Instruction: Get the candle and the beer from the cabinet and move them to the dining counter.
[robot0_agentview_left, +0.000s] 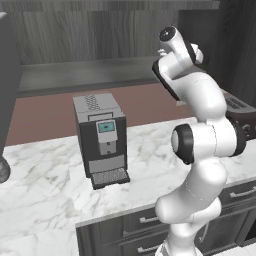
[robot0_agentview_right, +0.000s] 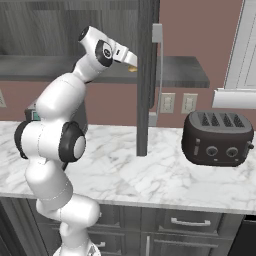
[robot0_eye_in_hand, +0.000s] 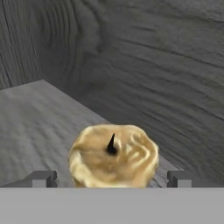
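The candle (robot0_eye_in_hand: 113, 155), a stubby pale-yellow lump with a short black wick, stands on the grey wood-grain shelf (robot0_eye_in_hand: 35, 118) inside the cabinet. My gripper (robot0_eye_in_hand: 111, 178) is open, one fingertip (robot0_eye_in_hand: 41, 178) on each side of the candle with a gap to spare. In the right base view the arm reaches up so that the hand (robot0_agentview_right: 125, 54) is just left of the edge of the open cabinet door (robot0_agentview_right: 145, 75). The beer and the dining counter are out of view.
Below the cabinet runs a marble worktop (robot0_agentview_right: 150, 175) carrying a coffee machine (robot0_agentview_left: 102, 137) at the left and a dark toaster (robot0_agentview_right: 217, 137) at the right. The open door hangs edge-on just right of the hand. The cabinet's right side wall is close behind the candle.
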